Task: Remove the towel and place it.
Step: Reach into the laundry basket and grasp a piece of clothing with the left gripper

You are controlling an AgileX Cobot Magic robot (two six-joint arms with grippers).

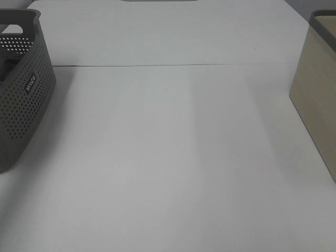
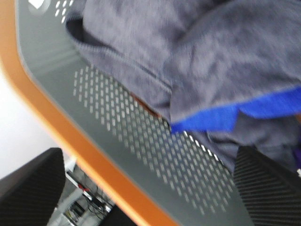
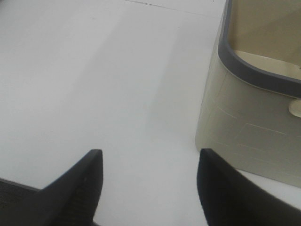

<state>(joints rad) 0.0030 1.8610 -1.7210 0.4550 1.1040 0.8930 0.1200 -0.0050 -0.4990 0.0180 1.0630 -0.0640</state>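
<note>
The dark grey fuzzy towel (image 2: 225,52) lies bunched inside the grey perforated basket (image 2: 141,136), shown close up in the left wrist view. A blue cloth (image 2: 235,115) pokes out from under its fold. My left gripper (image 2: 148,193) is open, its two black fingers spread wide over the basket's inner wall, just short of the towel and holding nothing. The basket (image 1: 26,105) stands at the table's left edge in the exterior view, where neither gripper shows. My right gripper (image 3: 150,188) is open and empty above the white table.
A beige bin with a dark grey rim (image 1: 317,105) stands at the table's right edge, close beside my right gripper in the right wrist view (image 3: 249,127). The white table (image 1: 173,157) stretches between basket and bin, with a seam across its far part.
</note>
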